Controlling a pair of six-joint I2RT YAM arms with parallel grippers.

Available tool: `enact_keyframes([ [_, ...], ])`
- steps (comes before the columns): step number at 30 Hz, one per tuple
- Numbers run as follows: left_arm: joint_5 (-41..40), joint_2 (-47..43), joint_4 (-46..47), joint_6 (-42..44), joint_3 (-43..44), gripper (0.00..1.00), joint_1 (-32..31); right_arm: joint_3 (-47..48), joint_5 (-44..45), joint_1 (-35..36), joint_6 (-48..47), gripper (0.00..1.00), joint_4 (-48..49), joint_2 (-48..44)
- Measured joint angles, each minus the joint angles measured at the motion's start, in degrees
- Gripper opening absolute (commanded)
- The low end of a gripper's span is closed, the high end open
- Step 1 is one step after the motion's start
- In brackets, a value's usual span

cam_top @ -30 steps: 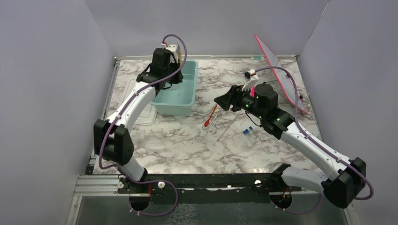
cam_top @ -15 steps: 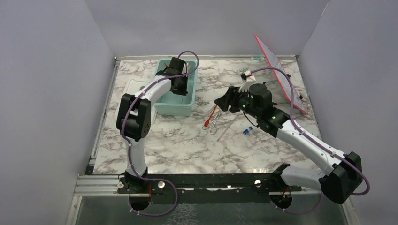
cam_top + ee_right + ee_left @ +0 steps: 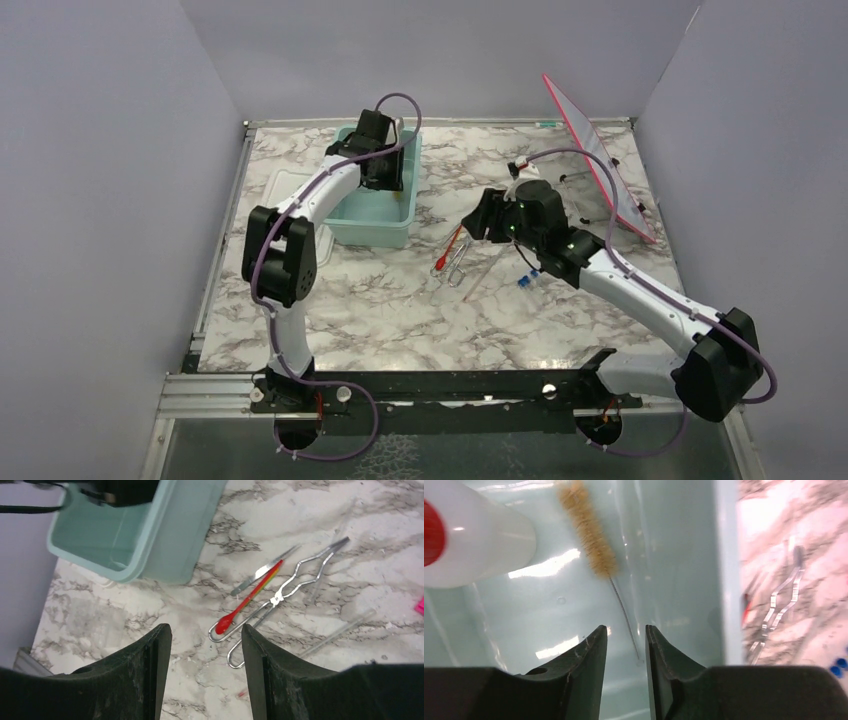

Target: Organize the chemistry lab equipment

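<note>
The left arm was angled down into the teal tub [image 3: 725, 580]. Its pincer [image 3: 625, 631] was narrowly parted and empty, near the squeeze bottle [image 3: 479, 545] and a brush [image 3: 589, 530]. The right pincer [image 3: 205, 630] hung over the bench [image 3: 300, 510], wide apart and empty, above the wire tongs [image 3: 286, 586] and red-tipped dropper [image 3: 247, 602].

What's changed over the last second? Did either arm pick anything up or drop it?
The left arm folded up, its elbow swinging toward the tub, and the left gripper dropped into it closed on the brush, then opened. The right arm moved lower, right gripper open above the tongs. The left gripper released the brush; neither picked anything up. Tongs, dropper and vials lie where they were.
</note>
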Motion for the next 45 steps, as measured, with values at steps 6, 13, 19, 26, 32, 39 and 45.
enact_keyframes([
  [6,1.8,-11.0,-0.2,-1.3,0.0,0.49,0.0,1.2,4.9,0.0,2.5,0.58,-6.0,4.9],
  [13,5.4,-27.4,3.4,-2.8,-5.5,0.61,-1.9,5.1,7.4,0.0,7.0,0.57,-11.6,14.0],
  [19,7.4,-35.7,6.1,-5.7,-14.6,0.64,-2.6,12.0,8.4,0.0,15.1,0.44,-16.1,25.2],
  [26,8.2,-41.5,6.5,-8.5,-21.3,0.66,-2.6,20.0,12.8,0.0,24.6,0.40,-21.4,34.8],
  [32,8.8,-44.3,6.7,-9.0,-22.3,0.67,-2.6,24.5,16.7,0.0,30.6,0.44,-26.5,40.1],
  [39,9.9,-44.7,6.8,-9.2,-22.3,0.68,-2.6,25.3,17.6,0.0,32.4,0.43,-27.3,42.8],
  [45,10.2,-44.9,6.8,-9.2,-22.3,0.68,-2.6,25.5,17.7,0.0,32.9,0.42,-26.8,43.4],
])
